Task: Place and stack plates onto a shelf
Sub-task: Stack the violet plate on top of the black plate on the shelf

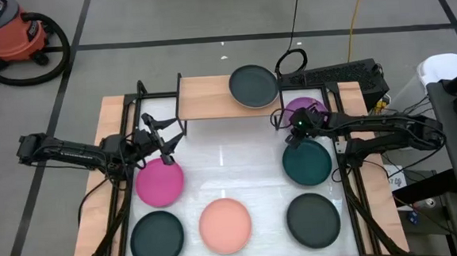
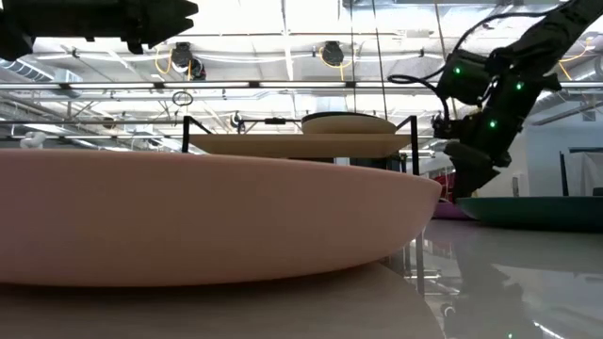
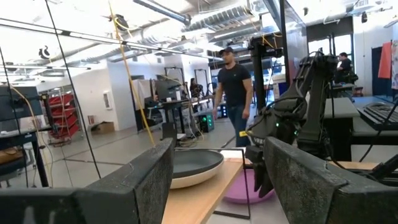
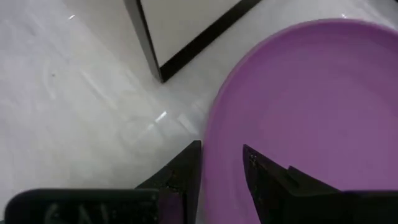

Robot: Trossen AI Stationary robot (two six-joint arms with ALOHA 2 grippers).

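Note:
The light-wood shelf [image 1: 207, 97] stands at the table's far edge, with a dark plate [image 1: 254, 85] on its right end. The purple plate [image 1: 305, 106] lies on the table just right of the shelf. My right gripper [image 1: 291, 136] points down at its near-left rim, part open around it. My left gripper [image 1: 163, 140] is open and holds nothing. It hovers level over the far edge of the magenta plate [image 1: 159, 182] and faces the shelf [image 3: 205, 186]. Teal [image 1: 307, 161], black [image 1: 313, 218], salmon [image 1: 225, 225] and dark [image 1: 157, 238] plates lie flat on the table. My right gripper [image 4: 222, 165] straddles the purple plate's rim [image 4: 217, 134] on its side toward the shelf leg. One finger [image 4: 183, 171] is outside the rim and one [image 4: 267, 180] is over the plate's inside. The fingers come from above, pointing down. The plate looks flat on the table.
The shelf's thin black leg [image 4: 146, 43] stands close to the purple plate's rim. The teal plate lies just near of my right gripper. The salmon plate [image 2: 207, 217] fills the front of the low view. A person [image 3: 236, 93] walks in the room beyond the table.

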